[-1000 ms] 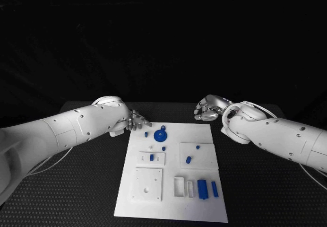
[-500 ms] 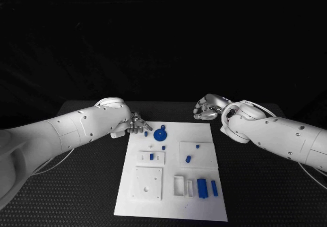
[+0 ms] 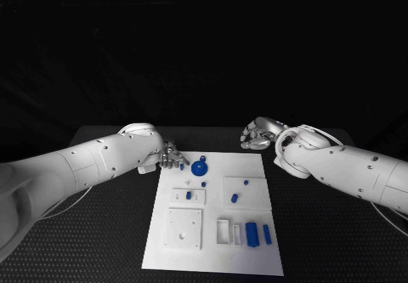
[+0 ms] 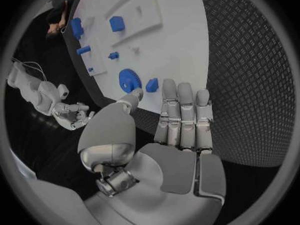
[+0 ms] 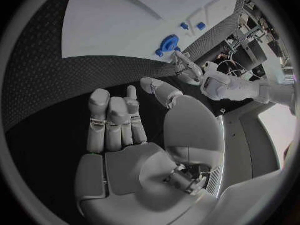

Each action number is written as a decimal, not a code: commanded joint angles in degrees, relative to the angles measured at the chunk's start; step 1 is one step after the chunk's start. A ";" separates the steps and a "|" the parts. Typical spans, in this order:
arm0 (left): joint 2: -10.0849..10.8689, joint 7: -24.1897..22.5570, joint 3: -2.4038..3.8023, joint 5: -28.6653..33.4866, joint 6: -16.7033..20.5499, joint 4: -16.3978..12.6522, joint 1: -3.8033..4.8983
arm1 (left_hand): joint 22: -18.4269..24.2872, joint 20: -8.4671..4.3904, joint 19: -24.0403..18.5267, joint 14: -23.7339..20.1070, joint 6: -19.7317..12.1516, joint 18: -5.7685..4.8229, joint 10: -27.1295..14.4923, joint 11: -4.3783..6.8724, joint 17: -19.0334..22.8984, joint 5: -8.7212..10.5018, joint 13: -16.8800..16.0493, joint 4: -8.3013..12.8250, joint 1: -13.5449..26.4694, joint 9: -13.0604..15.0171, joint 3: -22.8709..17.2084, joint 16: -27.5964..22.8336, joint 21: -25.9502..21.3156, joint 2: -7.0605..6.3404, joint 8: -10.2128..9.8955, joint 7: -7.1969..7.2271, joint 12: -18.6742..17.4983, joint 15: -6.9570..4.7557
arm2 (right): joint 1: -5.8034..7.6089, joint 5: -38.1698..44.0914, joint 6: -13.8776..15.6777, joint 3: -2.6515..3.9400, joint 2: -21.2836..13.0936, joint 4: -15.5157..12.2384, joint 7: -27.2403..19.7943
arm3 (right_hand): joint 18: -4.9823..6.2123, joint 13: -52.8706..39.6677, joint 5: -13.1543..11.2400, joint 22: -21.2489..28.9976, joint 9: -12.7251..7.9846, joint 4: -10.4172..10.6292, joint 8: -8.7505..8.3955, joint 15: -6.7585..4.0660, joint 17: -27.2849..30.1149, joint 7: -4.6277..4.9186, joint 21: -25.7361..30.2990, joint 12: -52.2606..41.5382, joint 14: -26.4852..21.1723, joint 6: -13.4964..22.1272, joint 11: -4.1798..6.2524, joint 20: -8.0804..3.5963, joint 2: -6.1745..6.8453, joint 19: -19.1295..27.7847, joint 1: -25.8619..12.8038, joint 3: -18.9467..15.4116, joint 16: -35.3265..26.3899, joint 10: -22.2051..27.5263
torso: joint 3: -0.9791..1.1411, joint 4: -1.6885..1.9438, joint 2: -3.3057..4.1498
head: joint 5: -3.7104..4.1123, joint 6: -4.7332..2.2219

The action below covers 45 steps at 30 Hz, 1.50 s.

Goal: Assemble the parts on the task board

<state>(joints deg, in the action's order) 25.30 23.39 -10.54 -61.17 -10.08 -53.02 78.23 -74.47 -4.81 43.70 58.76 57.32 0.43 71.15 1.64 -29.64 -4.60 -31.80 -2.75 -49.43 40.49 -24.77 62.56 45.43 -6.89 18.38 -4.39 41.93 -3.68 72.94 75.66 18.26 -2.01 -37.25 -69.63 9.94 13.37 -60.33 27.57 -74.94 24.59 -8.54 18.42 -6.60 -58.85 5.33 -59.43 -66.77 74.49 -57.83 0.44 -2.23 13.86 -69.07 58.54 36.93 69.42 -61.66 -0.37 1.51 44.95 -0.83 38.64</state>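
Observation:
The white task board [image 3: 217, 247] lies in the middle of the black table. At its far left end are a blue gear-like disc [image 3: 200, 168] and a small blue peg [image 3: 182, 167]. My left hand [image 3: 173, 156] is down at that corner with its fingers straight and nothing in them. In the left wrist view the peg lies between the thumb and the fingertips, with the thumb tip at the disc [image 4: 129, 79]. My right hand [image 3: 257, 136] holds nothing beyond the board's far right corner, over the bare table; its fingers [image 5: 112, 110] stand loosely together.
Other blue parts lie on the board: a block [image 3: 252, 233] and a rod [image 3: 267, 234] near the front right, and small pegs [image 3: 234, 198] on the raised white plates in the middle. A white square plate [image 3: 186, 230] sits at the front left.
My left hand has crept a little toward the board's far left corner, closer to the small peg. The right hand has barely moved.

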 commanded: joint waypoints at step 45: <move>1.08 -0.35 0.05 6.71 -0.52 -1.36 -0.29 | -1.67 -5.09 2.50 2.69 5.75 -0.12 4.57 1.30 -1.84 -2.86 -1.50 12.22 -6.67 -0.24 -1.36 1.34 -0.52 11.10 3.23 1.68 0.55 -0.82 | -0.07 0.26 -0.57 0.03 0.28 0.33 -0.27 | 1.63 0.11 0.34 -0.77 -0.11 -0.28 -0.27 0.10 -0.08 0.68 0.35 -0.27 -0.22 0.00 -0.07 -0.43 -0.43 -0.06 -0.49 -0.02 -0.29 0.58 | 0.00 0.02 0.00 | -0.01 0.29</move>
<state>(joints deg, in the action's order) 26.23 23.41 -10.50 -56.87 -10.67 -54.18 77.99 -74.93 -5.24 45.80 61.06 62.58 0.45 75.39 2.98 -31.43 -7.26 -33.25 9.20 -55.56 40.17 -26.13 63.70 44.78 3.12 21.37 -2.63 42.33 -4.54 72.91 75.68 18.25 -2.01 -36.99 -69.29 9.97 13.37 -60.29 27.56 -74.94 24.54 -8.54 18.42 -6.60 -58.84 5.45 -59.43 -66.77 74.49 -57.71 0.28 -2.22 13.64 -69.07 58.31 36.93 69.43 -61.53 -0.37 1.53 44.97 -0.87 38.92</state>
